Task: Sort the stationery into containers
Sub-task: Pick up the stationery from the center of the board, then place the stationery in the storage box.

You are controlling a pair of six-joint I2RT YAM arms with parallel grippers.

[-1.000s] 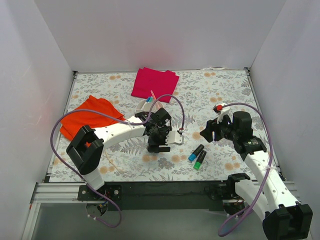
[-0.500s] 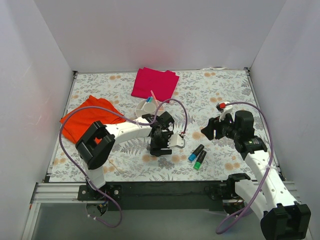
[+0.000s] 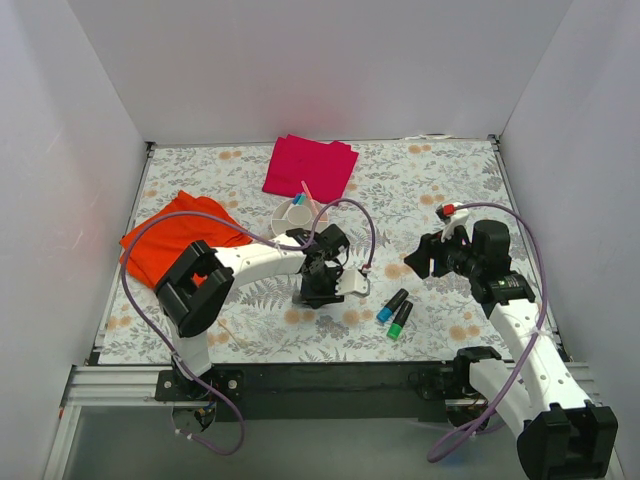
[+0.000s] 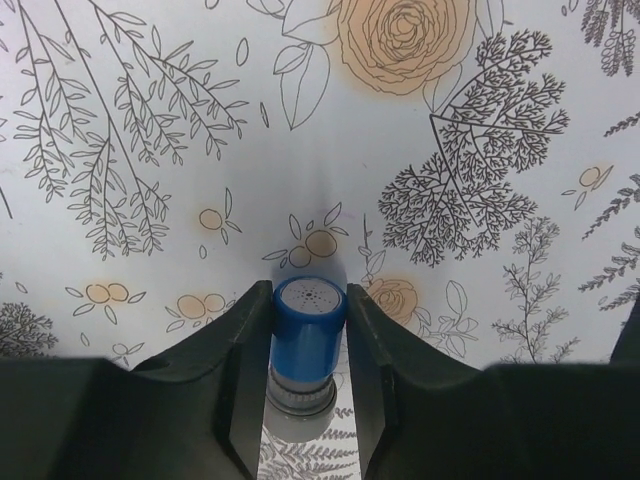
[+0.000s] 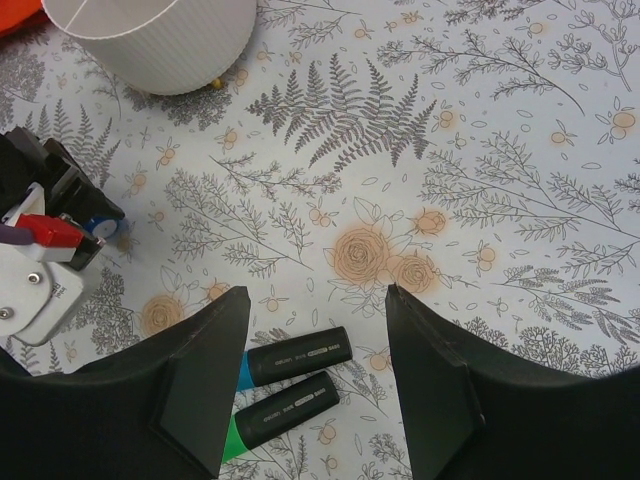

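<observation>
My left gripper (image 4: 308,350) is shut on a short grey-blue stub with a round blue cap (image 4: 309,322), held just above the flowered table; the top view shows it near the table's middle (image 3: 318,292). My right gripper (image 5: 318,330) is open and empty, hovering over two short black markers: one with a blue cap (image 5: 296,358) and one with a green cap (image 5: 283,409), lying side by side (image 3: 396,312). The round white dish (image 3: 297,213) sits behind the left gripper, with a pink pen (image 3: 306,192) standing in it. Its ribbed wall shows in the right wrist view (image 5: 160,40).
A magenta folded cloth (image 3: 309,165) lies at the back centre and a red-orange cloth (image 3: 175,235) at the left. White walls close in the table on three sides. The left arm's wrist (image 5: 45,250) sits left of the markers.
The left arm's elbow has swung right and its gripper settled low over the table on the stub. The right gripper has drifted slightly right.
</observation>
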